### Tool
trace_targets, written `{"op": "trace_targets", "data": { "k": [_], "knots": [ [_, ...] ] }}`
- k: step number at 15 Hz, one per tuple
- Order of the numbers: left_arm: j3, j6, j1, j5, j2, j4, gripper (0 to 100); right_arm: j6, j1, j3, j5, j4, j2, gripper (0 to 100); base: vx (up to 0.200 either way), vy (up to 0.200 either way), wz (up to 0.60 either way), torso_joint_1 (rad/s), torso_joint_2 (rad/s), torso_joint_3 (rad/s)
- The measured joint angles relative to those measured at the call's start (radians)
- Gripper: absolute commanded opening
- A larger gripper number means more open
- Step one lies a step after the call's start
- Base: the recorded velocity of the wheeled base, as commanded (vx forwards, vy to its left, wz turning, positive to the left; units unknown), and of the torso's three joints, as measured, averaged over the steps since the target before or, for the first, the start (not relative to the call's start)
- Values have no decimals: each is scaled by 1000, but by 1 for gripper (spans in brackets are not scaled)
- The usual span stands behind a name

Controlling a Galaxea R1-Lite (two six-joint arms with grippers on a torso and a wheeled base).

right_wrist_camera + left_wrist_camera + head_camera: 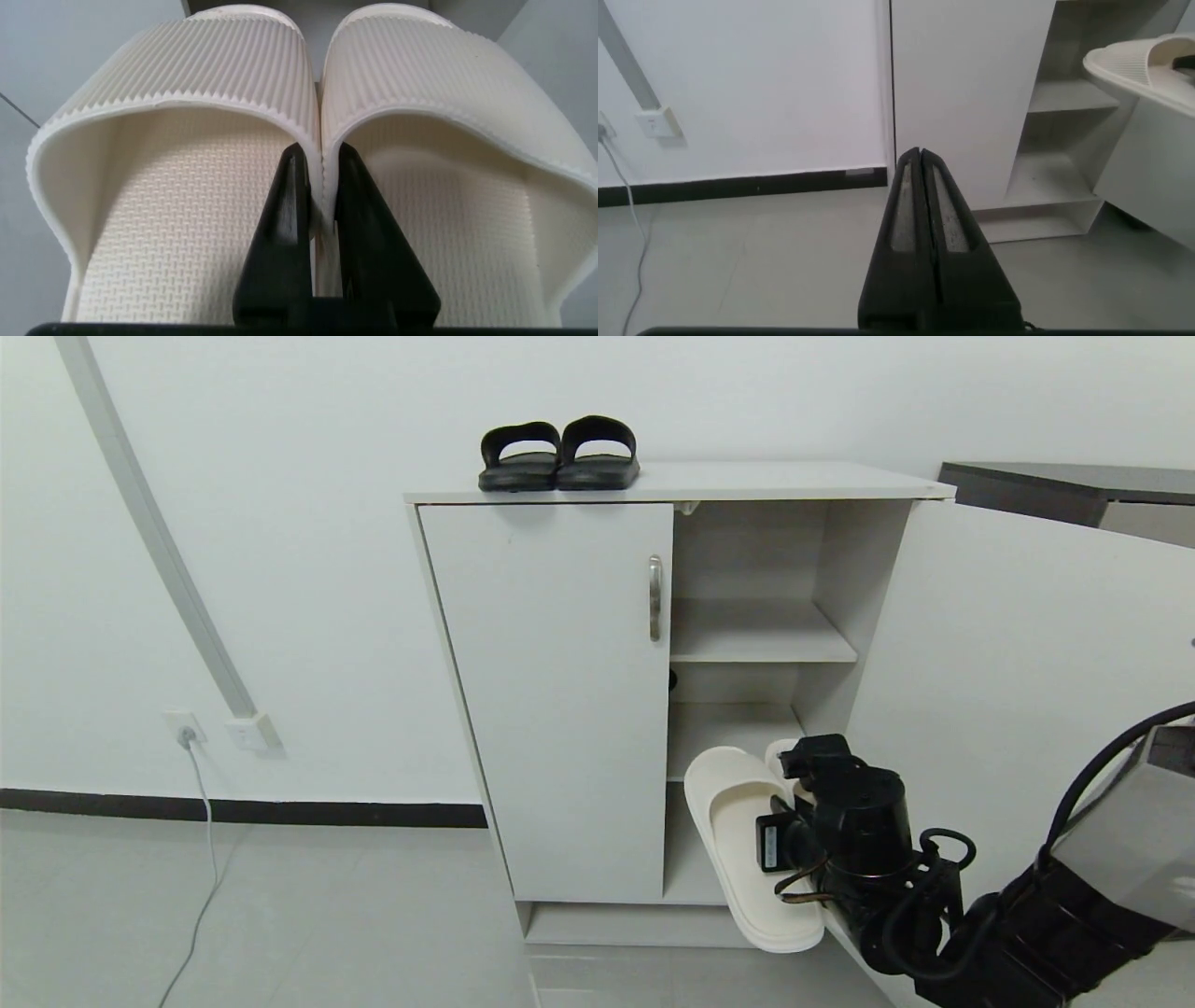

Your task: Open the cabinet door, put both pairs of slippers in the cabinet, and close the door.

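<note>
- R gripper [318, 182], black w/ two flat fingers, is pinched tight on the pair of cream-white ribbed rubber slippers [187, 140]. One finger goes under each strap. The two inner strap edges are squeezed between them.
- In the head view the same R gripper [792, 767] holds the white pair [738, 840] side by side and tilted, one end up, the other hanging low. The pair is in the air, in front of the cabinet's open side, near the low shelves.
- L gripper [922, 187], black w/ grey pads, has its fingers pressed together w/ nothing in them. It hangs over the pale grey tiled floor [738, 252], off to the side of the cabinet.
- Tall white wooden cabinet [747, 481]: R door [1008, 644] is swung wide open; L door [551, 709], w/ a silver bar handle [655, 598], is shut.
- Inside are bare white shelves [761, 635].
- A pair of black rubber slippers [558, 455] sits on top of the cabinet, at its L end, side by side and touching.
- Far back: white wall w/ a socket [184, 726] and a grey cord [201, 859] going down to the floor.
</note>
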Motion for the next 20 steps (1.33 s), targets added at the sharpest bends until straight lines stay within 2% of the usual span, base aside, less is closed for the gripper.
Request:
{"op": "trace_targets", "data": {
  "k": [3,5,8,14,20],
  "knots": [
    [-1,-22,0,1,0,0,0,8,1,-35,-47,0,27,0,0,0,0,0,0,0],
    [-1,-23,0,1,0,0,0,45,2,-119,-134,1,84,0,0,0,0,0,0,0],
    [-1,-23,0,1,0,0,0,70,21,-204,-162,4,159,0,0,0,0,0,0,0],
    [-1,-23,0,1,0,0,0,73,33,-207,-166,-1,200,0,0,-200,0,5,2,2],
    [-1,-27,-1,4,0,0,0,66,55,-177,-166,-41,220,0,0,0,0,0,0,0]
  ]
}}
